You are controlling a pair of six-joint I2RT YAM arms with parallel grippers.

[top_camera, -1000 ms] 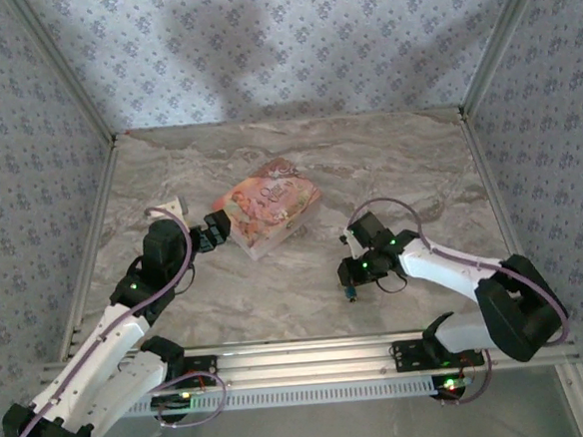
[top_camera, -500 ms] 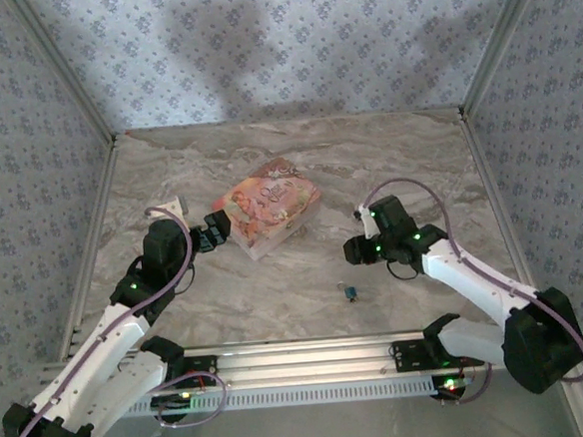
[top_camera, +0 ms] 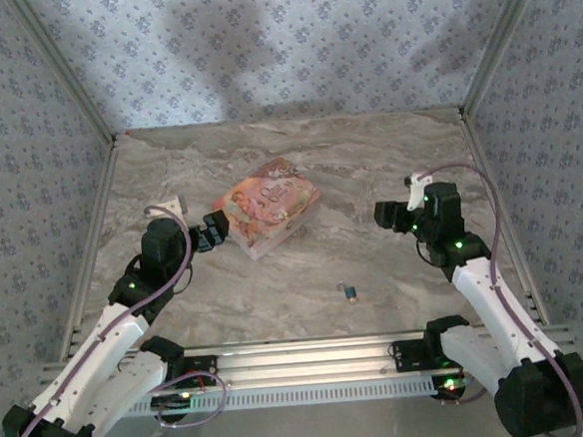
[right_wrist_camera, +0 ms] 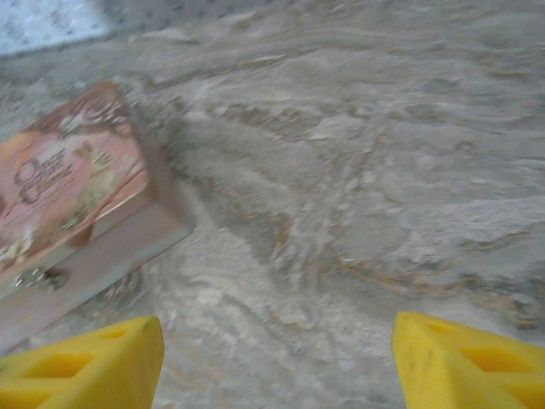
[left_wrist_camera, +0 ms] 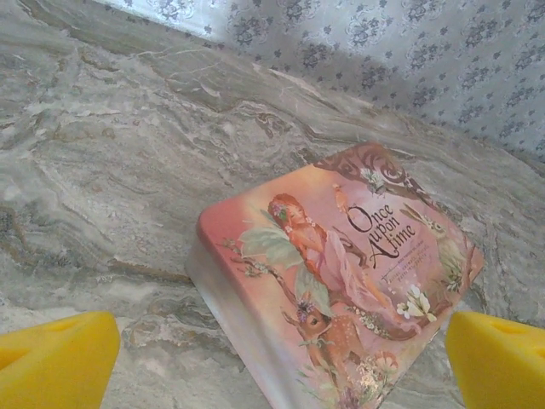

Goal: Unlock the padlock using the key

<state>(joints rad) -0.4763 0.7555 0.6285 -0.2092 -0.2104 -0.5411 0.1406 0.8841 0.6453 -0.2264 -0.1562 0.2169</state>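
Marble table [top_camera: 368, 163]: padlock [top_camera: 349, 293] nearward-left of R gripper [top_camera: 381, 215], closer to it than L gripper [top_camera: 217, 233]; 2 grippers spread wide, empty.

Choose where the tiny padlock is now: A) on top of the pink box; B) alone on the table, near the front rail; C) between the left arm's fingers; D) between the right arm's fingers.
B: the padlock lies alone on the table, apart from the box, and the left fingers and right fingers stand open and empty.

soft even light, blurred right-wrist view
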